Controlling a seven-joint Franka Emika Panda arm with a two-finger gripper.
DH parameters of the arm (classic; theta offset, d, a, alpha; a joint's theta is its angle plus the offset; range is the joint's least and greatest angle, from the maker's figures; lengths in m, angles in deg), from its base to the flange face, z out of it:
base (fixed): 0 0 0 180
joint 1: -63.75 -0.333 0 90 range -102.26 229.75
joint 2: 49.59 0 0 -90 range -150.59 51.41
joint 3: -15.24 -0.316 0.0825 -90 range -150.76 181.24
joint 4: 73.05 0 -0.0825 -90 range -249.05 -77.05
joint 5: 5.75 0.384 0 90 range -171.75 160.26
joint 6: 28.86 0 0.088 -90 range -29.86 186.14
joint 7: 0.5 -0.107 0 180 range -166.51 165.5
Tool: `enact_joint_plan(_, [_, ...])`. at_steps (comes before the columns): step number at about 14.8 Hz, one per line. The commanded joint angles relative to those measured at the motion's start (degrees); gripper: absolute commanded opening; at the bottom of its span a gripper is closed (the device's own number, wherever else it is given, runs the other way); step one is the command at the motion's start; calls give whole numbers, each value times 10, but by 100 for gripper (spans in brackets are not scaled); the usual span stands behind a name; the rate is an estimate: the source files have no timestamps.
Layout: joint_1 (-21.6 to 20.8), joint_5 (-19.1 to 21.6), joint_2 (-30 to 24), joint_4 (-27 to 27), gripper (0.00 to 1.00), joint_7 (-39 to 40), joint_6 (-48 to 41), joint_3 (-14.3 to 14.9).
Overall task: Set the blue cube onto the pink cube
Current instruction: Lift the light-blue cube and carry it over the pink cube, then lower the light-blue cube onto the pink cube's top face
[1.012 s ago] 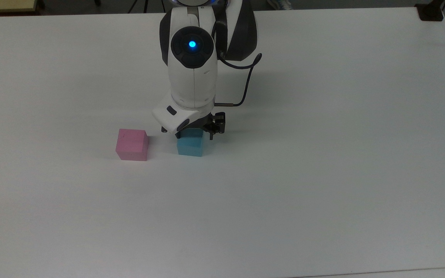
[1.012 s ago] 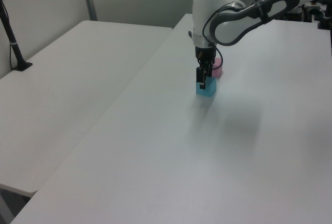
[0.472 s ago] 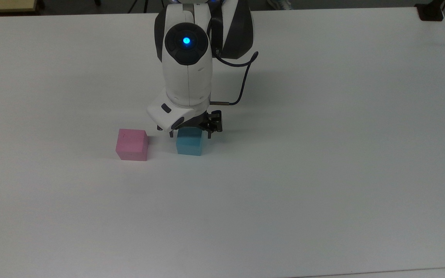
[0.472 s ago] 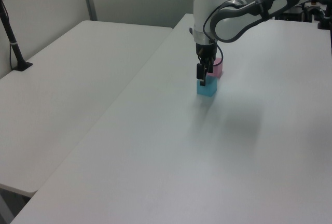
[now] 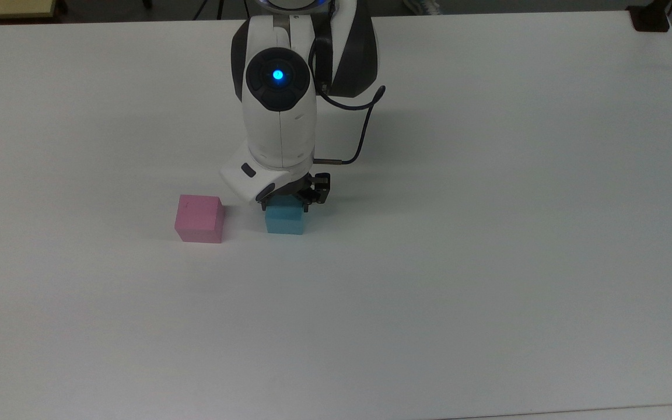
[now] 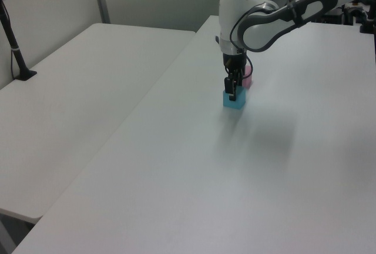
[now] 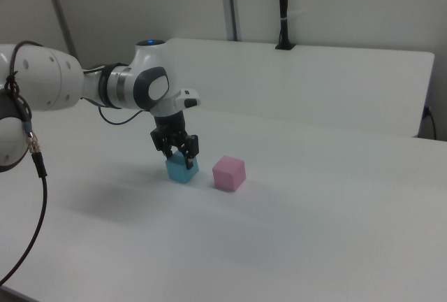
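Blue cube [image 5: 284,220] & pink cube [image 5: 199,219]: matt, foam-like, plain faces, no shine. Table [image 5: 487,262]: smooth white top, semi-matt w/ soft sheen. Arm shell [image 5: 279,131]: glossy white plastic, dark glossy parts. Pincer [image 5: 286,202]: black, looks like matt plastic or metal. Cable [image 5: 365,125]: dark, smooth.

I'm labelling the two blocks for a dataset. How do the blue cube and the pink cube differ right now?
Colour: the blue cube is light cyan, the pink cube pastel pink. Position: in the top view the blue cube is to the right of the pink cube, with a gap between them. State: the hand is down over the blue cube, its fingers at its sides, while the pink cube stands free. Both look alike in size and rest on the white table.
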Motion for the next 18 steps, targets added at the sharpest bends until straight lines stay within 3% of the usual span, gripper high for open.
enact_joint_plan(1, [2,-4,-15,0,38,6,-15,4])
enact_joint_plan(3, [20,0,-38,3,38,47,-23,9])
enact_joint_plan(6, [61,7,-35,58,38,88,-69,9])
enact_joint_plan(8, [79,6,-35,60,39,105,-69,9])
enact_joint_plan(15, [100,0,-9,70,44,130,-46,9])
enact_joint_plan(16, [102,1,-8,69,54,129,-39,9])
enact_joint_plan(17, [109,4,-10,70,100,129,-38,9])
enact_joint_plan(18, [111,5,-12,70,100,129,-39,9])
